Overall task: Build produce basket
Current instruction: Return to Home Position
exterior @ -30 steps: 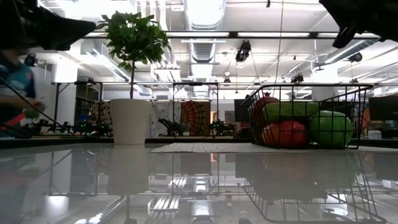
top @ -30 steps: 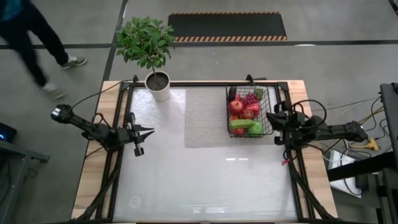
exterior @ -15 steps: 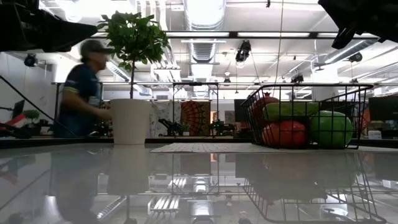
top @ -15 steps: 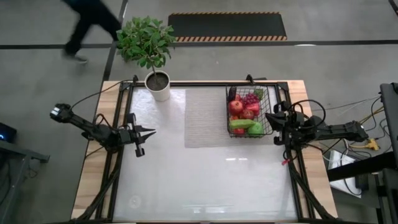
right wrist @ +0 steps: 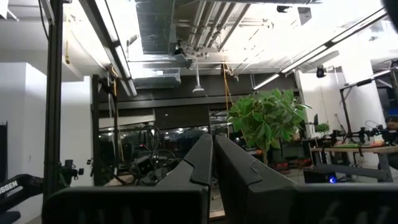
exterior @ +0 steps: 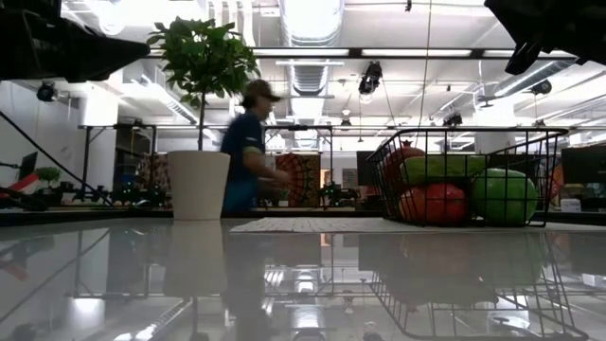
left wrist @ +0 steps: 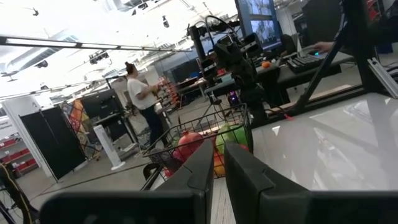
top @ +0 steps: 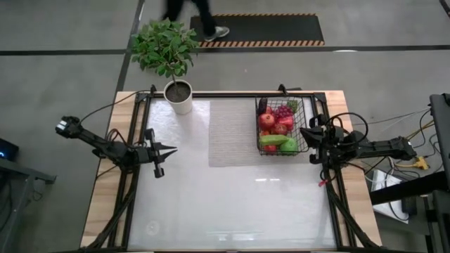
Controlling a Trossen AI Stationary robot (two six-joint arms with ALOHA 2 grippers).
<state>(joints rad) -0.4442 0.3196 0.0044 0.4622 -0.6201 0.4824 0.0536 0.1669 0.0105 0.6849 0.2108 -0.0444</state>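
The black wire basket [top: 282,125] stands on the right part of a grey mat [top: 232,132], at the table's far right. It holds the produce [top: 275,127]: red apples, purple grapes, a green cucumber, a green apple, something dark at the back. In the low view the basket [exterior: 464,177] shows a green apple [exterior: 505,196] and red fruit. My left gripper [top: 171,148] hovers shut at the table's left edge, pointing right. My right gripper [top: 304,133] is shut just right of the basket, tipped upward.
A white pot with a leafy plant [top: 178,96] stands at the table's far left corner. The glossy white table top [top: 225,197] lies bare in front of the mat. A person [exterior: 248,147] walks past beyond the table's far edge.
Both grippers have stayed where they were, and the basket has not moved. The person behind the table has walked from the far left toward the right.
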